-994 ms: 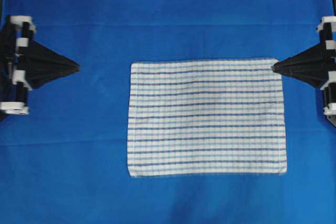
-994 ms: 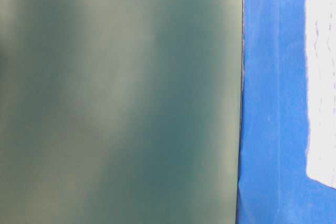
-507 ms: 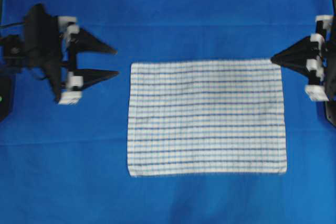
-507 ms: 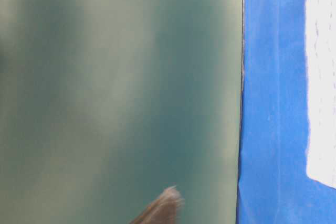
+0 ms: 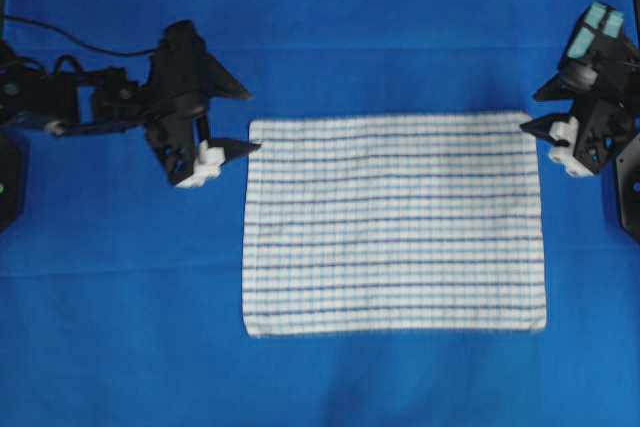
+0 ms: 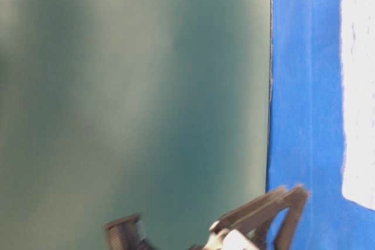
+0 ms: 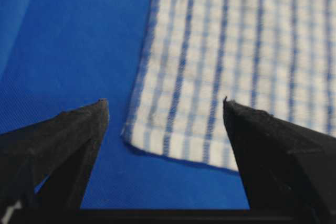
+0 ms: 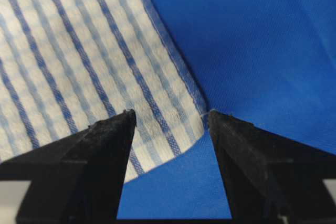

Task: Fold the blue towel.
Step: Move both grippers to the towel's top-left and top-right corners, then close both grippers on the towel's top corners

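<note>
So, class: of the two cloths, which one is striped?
The blue towel: white, checked with blue stripes, lying flat on the plain solid-blue cloth.

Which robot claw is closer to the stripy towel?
Right, just barely. The right gripper is open at the towel's top right corner; the left gripper is open just off its top left corner.

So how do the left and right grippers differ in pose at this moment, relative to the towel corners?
The left gripper is reached well out over the solid-blue cloth, while the right gripper sits near the frame's right edge. In the wrist views, the blue towel corner lies between the left gripper's fingers nearer one finger, whereas the right gripper's fingers straddle its corner closely. Shared: both are open, each aimed at a far corner of the flat towel, neither gripping it.
</note>
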Available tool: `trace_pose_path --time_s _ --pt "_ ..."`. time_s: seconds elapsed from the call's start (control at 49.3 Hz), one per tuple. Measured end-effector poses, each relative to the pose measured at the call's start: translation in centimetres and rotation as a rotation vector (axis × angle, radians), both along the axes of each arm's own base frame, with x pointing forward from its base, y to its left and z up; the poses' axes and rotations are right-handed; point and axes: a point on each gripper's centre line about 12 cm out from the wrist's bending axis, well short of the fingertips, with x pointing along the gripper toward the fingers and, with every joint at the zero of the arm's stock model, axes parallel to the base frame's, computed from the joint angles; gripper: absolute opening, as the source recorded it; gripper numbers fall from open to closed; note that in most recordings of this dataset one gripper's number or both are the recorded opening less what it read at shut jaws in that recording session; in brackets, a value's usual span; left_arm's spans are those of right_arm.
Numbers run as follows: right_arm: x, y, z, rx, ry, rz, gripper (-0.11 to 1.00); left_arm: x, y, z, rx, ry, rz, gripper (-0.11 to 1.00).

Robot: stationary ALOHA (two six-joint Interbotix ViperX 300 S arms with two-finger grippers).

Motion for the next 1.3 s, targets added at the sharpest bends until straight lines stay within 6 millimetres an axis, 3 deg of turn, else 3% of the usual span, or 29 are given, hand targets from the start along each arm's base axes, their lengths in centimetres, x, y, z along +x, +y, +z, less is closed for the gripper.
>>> trace_pose_path --time_s 0.507,0.791,0.852,0.953,1.136,1.298 --pt "0.0 -1.2 -2.6 0.04 0.096 -0.054 0.62 1.3 0.7 -4.8 -0.024 0.125 0.012 0.84" --pt "0.3 -1.4 -4.6 0.079 0.182 -0.058 0.62 1.6 1.0 -5.5 -0.028 0.144 0.02 0.79" --pt "0.5 -1.5 -4.6 0.075 0.173 -0.057 0.61 1.5 1.0 -5.7 -0.031 0.156 0.021 0.74" --pt "0.8 -1.6 -4.6 0.068 0.154 -0.057 0.54 1.2 1.1 -5.9 -0.039 0.189 0.024 0.53" --pt "0.9 -1.6 -4.6 0.064 0.146 -0.057 0.05 1.1 0.9 -6.1 -0.036 0.213 0.013 0.2" --pt "0.8 -1.6 -4.6 0.068 0.149 -0.059 0.05 1.2 0.6 -6.0 -0.032 0.213 0.002 0.08"
